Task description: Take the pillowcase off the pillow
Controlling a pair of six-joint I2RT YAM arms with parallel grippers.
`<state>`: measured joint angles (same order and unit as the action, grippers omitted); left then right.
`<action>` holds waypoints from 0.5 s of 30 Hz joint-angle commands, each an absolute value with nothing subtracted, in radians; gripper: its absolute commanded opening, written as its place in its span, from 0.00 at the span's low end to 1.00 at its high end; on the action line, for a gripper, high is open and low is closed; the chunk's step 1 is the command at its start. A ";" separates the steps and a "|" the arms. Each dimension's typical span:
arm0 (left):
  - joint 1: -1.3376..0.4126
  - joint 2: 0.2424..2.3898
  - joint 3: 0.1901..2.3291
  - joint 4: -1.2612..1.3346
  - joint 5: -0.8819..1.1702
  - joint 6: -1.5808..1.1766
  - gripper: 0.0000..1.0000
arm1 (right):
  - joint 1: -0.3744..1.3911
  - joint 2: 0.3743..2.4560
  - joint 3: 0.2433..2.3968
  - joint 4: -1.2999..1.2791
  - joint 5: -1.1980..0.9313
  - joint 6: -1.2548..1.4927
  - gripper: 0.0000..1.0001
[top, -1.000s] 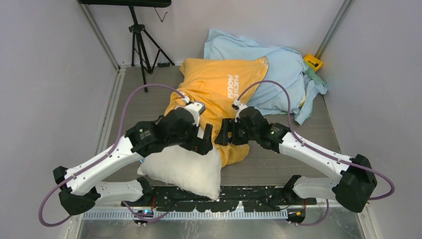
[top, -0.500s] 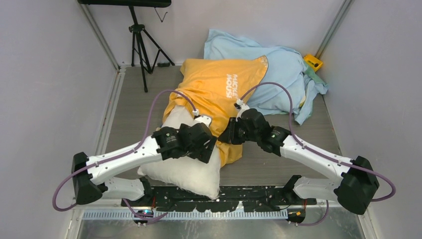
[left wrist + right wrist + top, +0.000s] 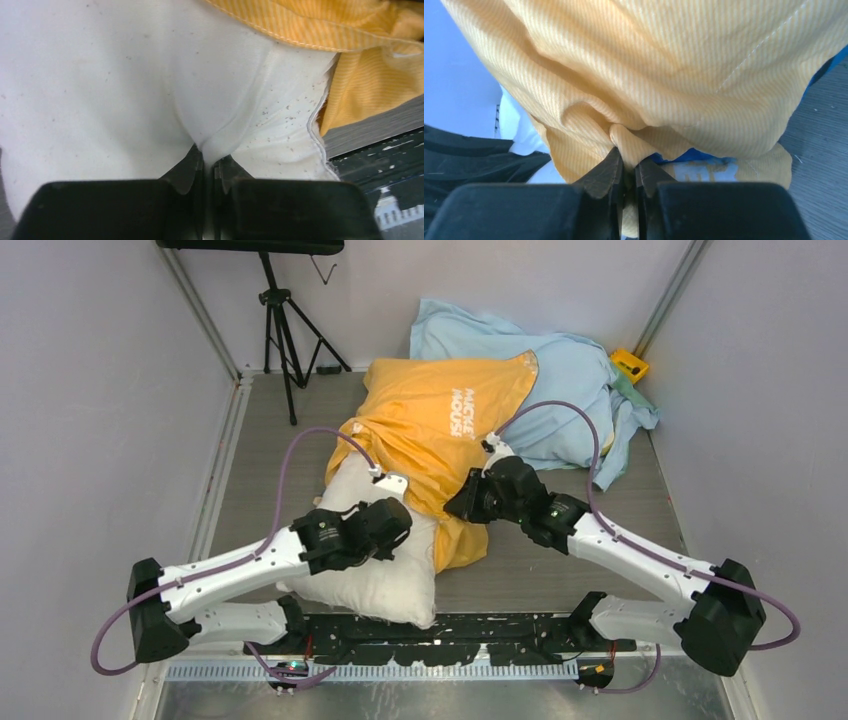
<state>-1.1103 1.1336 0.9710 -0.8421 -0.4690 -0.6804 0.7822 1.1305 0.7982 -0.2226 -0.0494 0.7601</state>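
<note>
Left wrist: left gripper [image 3: 207, 156] pinches speckled white pillow [image 3: 100, 75]; right wrist: right gripper [image 3: 628, 159] pinches orange pillowcase [image 3: 664, 60], print [image 3: 463, 412] probably "MICKEY MOUSE".

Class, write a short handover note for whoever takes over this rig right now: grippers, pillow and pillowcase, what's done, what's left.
Left gripper: shut, pinching the white pillow mid-face, away from its corners.
Right gripper: shut on a fold of the orange pillowcase.
Done: the pillow's near end is out; its far end is inside the pillowcase.
To do: pull the two apart until the pillow is free.
</note>
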 commanded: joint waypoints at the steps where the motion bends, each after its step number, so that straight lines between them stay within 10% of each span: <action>1: -1.093 1.065 0.949 -0.837 -0.545 -0.673 0.00 | 0.777 1.164 0.825 -0.143 -0.028 0.781 0.10; 15: -1.071 0.933 0.905 -0.833 -0.507 -0.688 0.00 | 0.499 1.231 0.940 -0.211 0.201 0.761 0.06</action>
<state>-1.0809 0.9585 0.9234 -0.8291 -0.4824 -0.6765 0.6151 1.1828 0.8490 -0.2272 0.0830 0.7887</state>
